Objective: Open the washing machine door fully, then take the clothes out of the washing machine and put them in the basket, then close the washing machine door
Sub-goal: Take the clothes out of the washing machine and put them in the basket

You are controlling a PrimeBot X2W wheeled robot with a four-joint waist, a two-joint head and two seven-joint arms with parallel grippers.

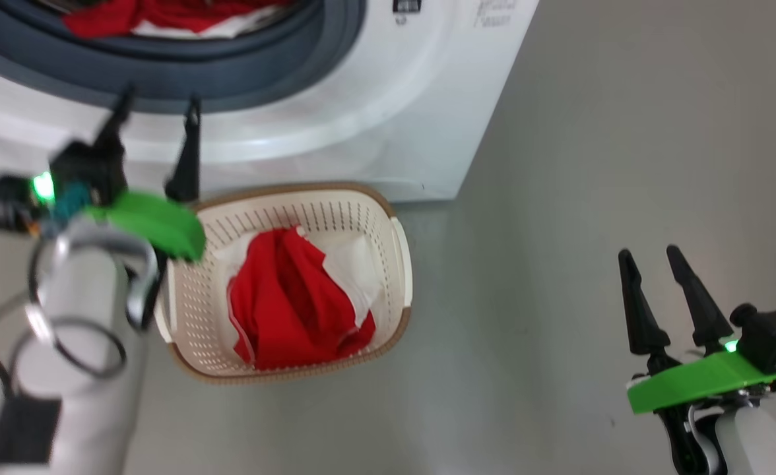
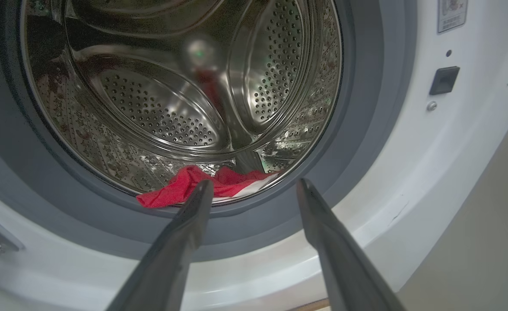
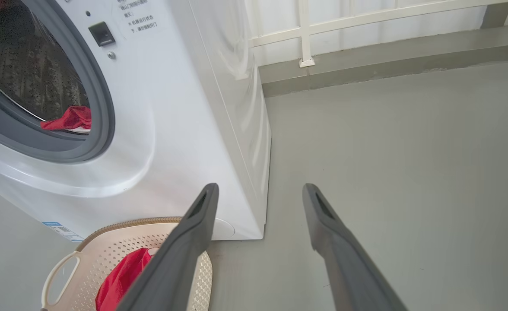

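The white washing machine (image 1: 388, 112) stands with its drum mouth uncovered; its door is out of view. Red clothes with white trim (image 1: 163, 16) lie at the lip of the steel drum (image 2: 172, 99), also seen as red clothes (image 2: 202, 185) and red clothes (image 3: 68, 119). My left gripper (image 1: 160, 109) is open and empty, fingers pointing at the grey rubber ring (image 2: 357, 129) just short of those clothes. The cream basket (image 1: 398, 277) sits on the floor before the machine, holding a red and white garment (image 1: 289, 303). My right gripper (image 1: 652, 260) hangs open and empty over the floor to the right.
Grey floor (image 1: 592, 198) spreads to the right of the machine and basket. A low wall ledge with a white railing (image 3: 366, 26) runs behind the machine. The left forearm with its looped cables (image 1: 78, 316) hangs to the left of the basket.
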